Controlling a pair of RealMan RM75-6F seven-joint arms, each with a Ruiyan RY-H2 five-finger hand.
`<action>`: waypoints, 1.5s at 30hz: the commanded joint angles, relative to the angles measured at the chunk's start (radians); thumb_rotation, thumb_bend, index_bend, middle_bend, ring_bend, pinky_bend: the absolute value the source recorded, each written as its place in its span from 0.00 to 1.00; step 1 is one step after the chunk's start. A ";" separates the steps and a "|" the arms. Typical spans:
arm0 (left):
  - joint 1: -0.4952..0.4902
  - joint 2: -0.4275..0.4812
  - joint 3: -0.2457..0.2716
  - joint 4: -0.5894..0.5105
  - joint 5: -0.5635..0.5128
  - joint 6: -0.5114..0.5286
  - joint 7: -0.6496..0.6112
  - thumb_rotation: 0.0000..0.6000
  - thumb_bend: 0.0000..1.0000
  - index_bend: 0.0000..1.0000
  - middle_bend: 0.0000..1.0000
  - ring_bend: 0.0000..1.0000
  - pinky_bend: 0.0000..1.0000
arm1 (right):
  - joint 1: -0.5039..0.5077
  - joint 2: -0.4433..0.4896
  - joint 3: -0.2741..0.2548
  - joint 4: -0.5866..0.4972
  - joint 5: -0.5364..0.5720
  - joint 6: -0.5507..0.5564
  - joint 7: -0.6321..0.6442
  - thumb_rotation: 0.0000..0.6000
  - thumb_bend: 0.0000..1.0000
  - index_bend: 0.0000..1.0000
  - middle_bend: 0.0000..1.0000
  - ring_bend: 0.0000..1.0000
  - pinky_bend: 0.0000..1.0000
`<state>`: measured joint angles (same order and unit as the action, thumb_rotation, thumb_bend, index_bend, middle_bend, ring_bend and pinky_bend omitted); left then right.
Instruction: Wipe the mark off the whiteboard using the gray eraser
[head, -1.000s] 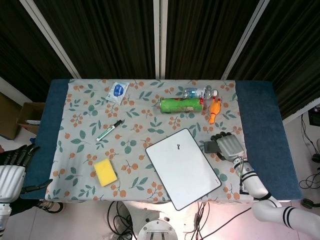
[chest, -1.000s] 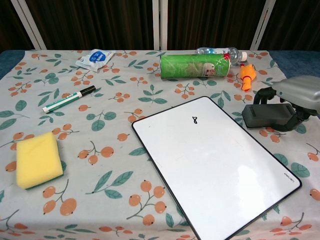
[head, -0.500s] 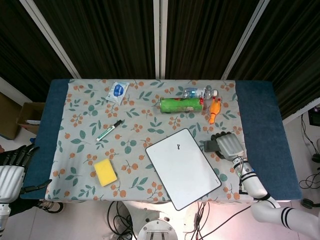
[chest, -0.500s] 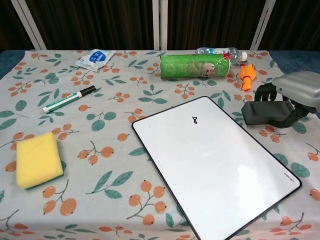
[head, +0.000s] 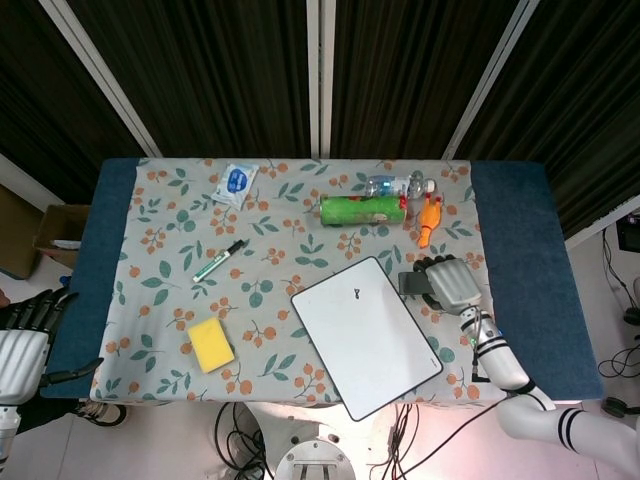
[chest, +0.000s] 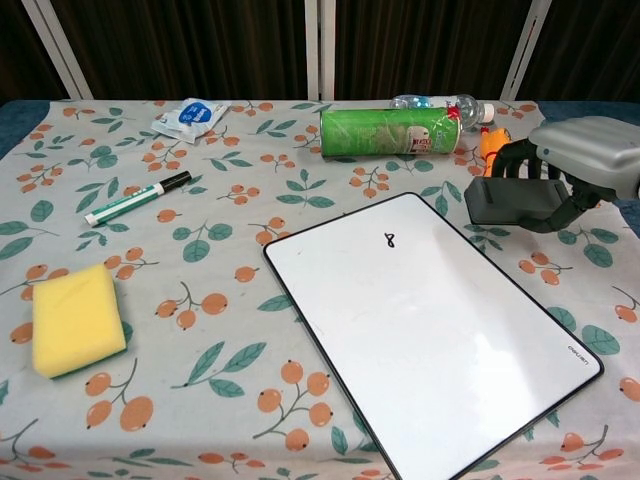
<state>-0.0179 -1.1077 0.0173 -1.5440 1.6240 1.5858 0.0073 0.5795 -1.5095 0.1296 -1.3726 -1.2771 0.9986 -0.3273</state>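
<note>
One small black mark (chest: 390, 240), shaped like an 8, is the only writing on the glossy white surface of the rounded-corner, black-edged whiteboard (chest: 430, 325), apart from tiny print at its right corner too small to read. The right hand (chest: 575, 160), a smooth grey shell with dark fingers (chest: 520, 155), is clamped on the gray eraser (chest: 510, 200), a dark block lifted just right of the board's far corner. The left hand (head: 25, 335) hangs off the table's left edge, fingers spread and holding nothing.
</note>
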 joint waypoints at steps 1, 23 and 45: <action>-0.002 -0.001 -0.001 0.001 -0.004 -0.005 -0.001 0.55 0.02 0.14 0.10 0.09 0.16 | 0.035 -0.008 0.025 -0.047 -0.010 -0.004 -0.028 1.00 0.29 0.58 0.47 0.41 0.55; 0.000 -0.017 -0.001 0.055 -0.034 -0.023 -0.060 0.61 0.02 0.14 0.10 0.09 0.17 | 0.192 -0.258 0.072 0.064 0.161 -0.082 -0.249 1.00 0.40 0.64 0.51 0.45 0.59; 0.005 -0.018 0.001 0.064 -0.029 -0.015 -0.069 0.66 0.02 0.14 0.10 0.09 0.16 | 0.190 -0.201 0.004 -0.052 0.247 -0.105 -0.318 1.00 0.40 0.64 0.52 0.45 0.59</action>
<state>-0.0127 -1.1255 0.0184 -1.4792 1.5943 1.5711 -0.0607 0.7753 -1.7351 0.1473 -1.3890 -1.0463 0.8942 -0.6295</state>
